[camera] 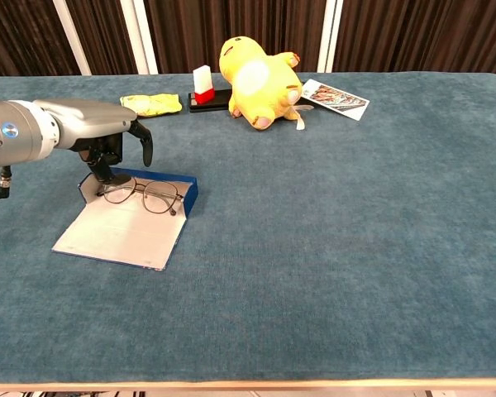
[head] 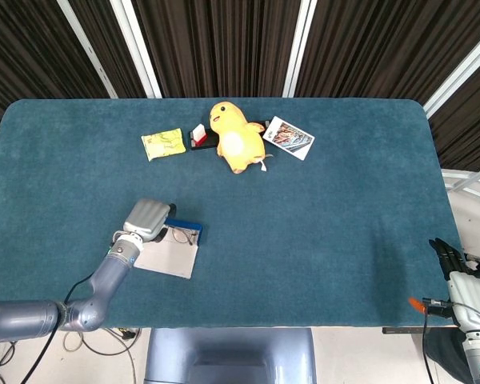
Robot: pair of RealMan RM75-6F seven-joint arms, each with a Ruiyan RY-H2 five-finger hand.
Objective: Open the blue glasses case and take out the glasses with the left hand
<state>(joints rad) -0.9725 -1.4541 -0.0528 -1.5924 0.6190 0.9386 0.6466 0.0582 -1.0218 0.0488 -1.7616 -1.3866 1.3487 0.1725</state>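
The blue glasses case lies open on the teal table, its pale lid flat towards the front edge. Thin wire-framed glasses rest in the case's tray. My left hand hovers over the case's left end, fingers spread and pointing down, holding nothing. Dark fingertips hang just above the glasses' left side. My right hand sits off the table's right front corner, too small to judge.
At the back of the table lie a yellow plush duck, a small red-and-white box on a dark tray, a yellow packet and a printed card.
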